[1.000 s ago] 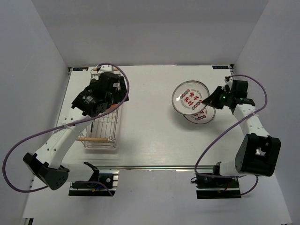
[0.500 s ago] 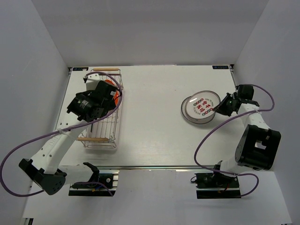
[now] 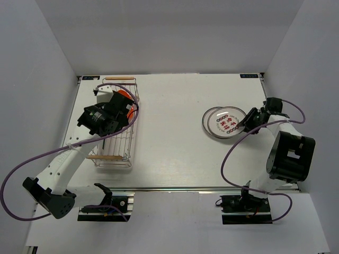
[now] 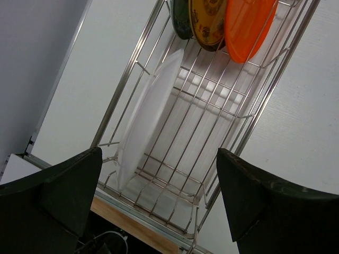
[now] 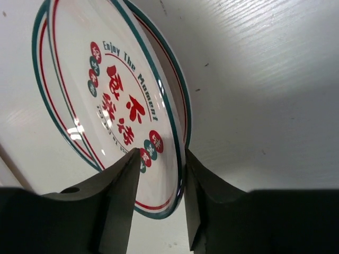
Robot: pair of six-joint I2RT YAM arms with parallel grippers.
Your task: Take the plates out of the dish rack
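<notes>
Dish rack: the dish rack (image 3: 114,151) sits at 9 o'clock on the table (image 3: 169,137), long side running from 12 to 6.
Left gripper: the left gripper (image 4: 159,159) hangs right over the rack with its fingers spread wide and nothing in them, which looks like lining up for a pick.
Next in line: the white plate (image 4: 151,114) stands on edge against the rack's side wires, propped so a rim is offered upward.
Far end: toward 12 o'clock an orange plate (image 4: 249,26), a yellow-brown plate (image 4: 209,21) and a dark teal plate (image 4: 181,18) stand upright close together.
Right gripper: over at 3 o'clock, the right gripper (image 5: 161,156) straddles a rim with its fingers apart and loose, not pinching as far as I can see.
Stack: the top plate (image 5: 116,106) sits tilted, face up, off-centre on the lower plate (image 5: 184,100), stacked to save room, I'd say.
Progress: two plates are out and four wait in the rack.
</notes>
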